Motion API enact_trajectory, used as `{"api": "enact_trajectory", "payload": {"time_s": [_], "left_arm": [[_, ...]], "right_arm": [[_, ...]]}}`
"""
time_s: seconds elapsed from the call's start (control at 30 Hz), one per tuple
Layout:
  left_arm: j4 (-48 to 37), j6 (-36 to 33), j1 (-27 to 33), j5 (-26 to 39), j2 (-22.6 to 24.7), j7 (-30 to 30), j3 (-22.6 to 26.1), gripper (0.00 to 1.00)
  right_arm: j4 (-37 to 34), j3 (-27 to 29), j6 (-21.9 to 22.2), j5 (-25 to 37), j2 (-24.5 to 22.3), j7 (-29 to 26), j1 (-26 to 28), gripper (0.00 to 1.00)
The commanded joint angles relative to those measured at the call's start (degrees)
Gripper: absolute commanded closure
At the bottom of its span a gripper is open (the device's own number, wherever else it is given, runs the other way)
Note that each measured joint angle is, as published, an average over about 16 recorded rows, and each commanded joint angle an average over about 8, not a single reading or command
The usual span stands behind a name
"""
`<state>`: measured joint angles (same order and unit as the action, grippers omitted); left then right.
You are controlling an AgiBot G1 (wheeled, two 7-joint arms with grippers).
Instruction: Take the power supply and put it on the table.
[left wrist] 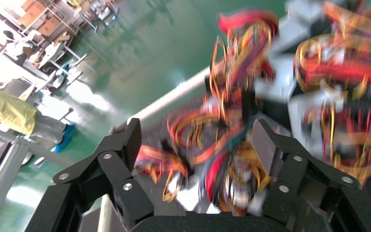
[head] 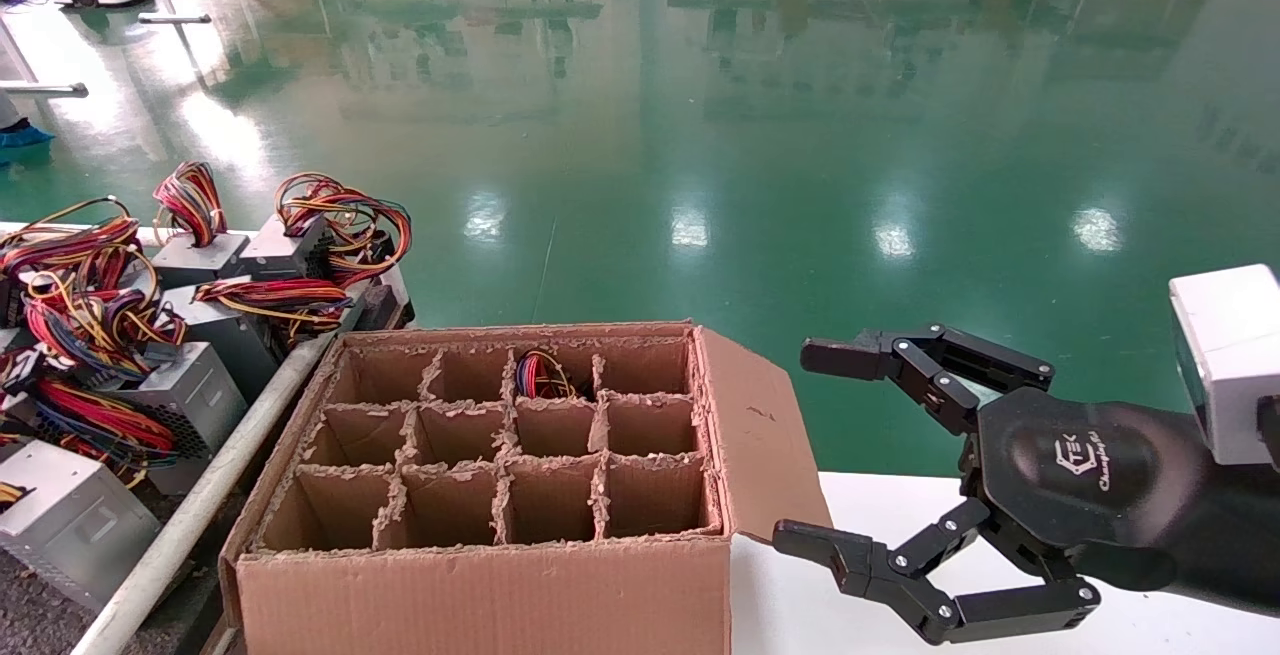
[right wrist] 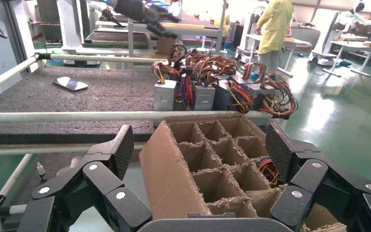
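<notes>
Head view: a cardboard box with a divider grid is seen in the foreground. One power supply sits in a far-row cell, with only its coloured wire bundle showing above the dividers. Further power supplies are stacked on a dark mat to the left. The right gripper is held beside the box above the white table, its fingers spread wide and empty.

Left wrist view: the left gripper is spread apart, nothing clasped, over blurred wire bundles.

Right wrist view: the box is framed between the released fingers; the wire bundle is seen in a cell near the gripper.
</notes>
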<state>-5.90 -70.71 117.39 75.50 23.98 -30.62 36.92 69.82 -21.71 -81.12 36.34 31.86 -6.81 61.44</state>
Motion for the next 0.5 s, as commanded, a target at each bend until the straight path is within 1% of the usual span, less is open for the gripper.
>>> {"api": "enact_trajectory", "payload": {"time_s": [0.03,0.2,0.3,0.5], "left_arm": [[-0.07,-0.25,0.91,-0.22,0.41,1.71,-0.13,0.00],[-4.24,2.32,1.71,-5.25,3.89,8.40,-3.92,0.00],[-5.61,4.15,1.55,-8.36,6.08,11.21,-6.30,0.00],[-3.40,6.14,-0.25,-12.41,9.77,11.52,-9.44,0.00]], "right_arm": [[0.00,0.00,0.00,0.00,0.00,0.00,0.00,0.00],[0.00,0.00,0.00,0.00,0.00,0.00,0.00,0.00],[0.00,0.00,0.00,0.00,0.00,0.00,0.00,0.00],[0.00,0.00,0.00,0.00,0.00,0.00,0.00,0.00]]}}
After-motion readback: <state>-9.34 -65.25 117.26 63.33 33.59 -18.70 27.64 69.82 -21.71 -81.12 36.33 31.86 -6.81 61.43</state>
